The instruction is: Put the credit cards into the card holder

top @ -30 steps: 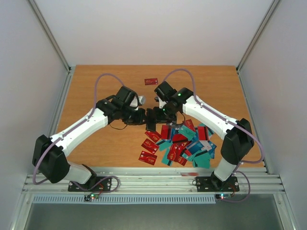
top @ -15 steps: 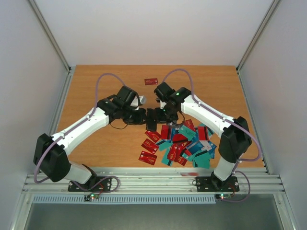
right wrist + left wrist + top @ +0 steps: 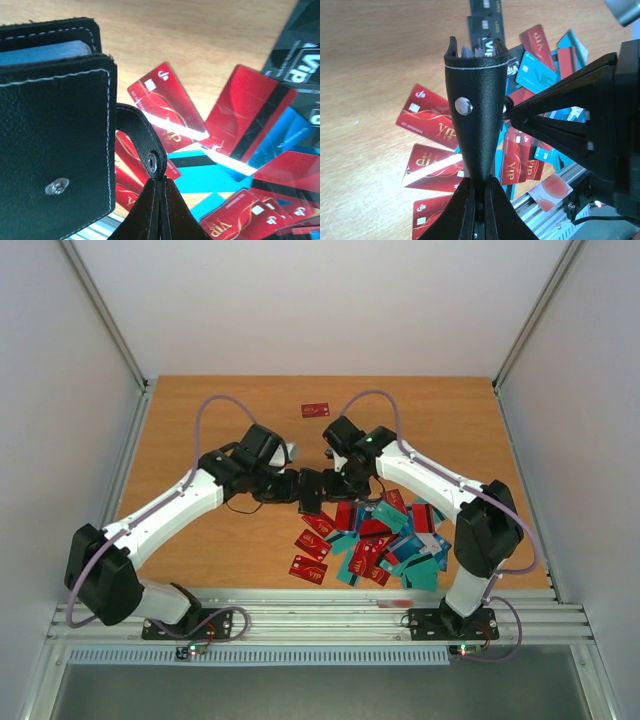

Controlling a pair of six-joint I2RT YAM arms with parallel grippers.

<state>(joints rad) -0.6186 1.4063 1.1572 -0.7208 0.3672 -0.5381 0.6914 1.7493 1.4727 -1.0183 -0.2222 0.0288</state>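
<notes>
Top view was lit evenly and brightly from overhead; only faint, soft shadows were cast on the table (image 3: 200,410) under the arms. Side walls (image 3: 60,440) were rendered pale, almost washed out. No blur was noted there.
Left wrist view: holder (image 3: 476,125) was caught sharp, with sheen on the leather; a white glare streak was seen across the cards (image 3: 432,167).
Right wrist view: the close holder was rendered slightly soft, glare bands were noted on red cards, and the top-right corner was blurred.
</notes>
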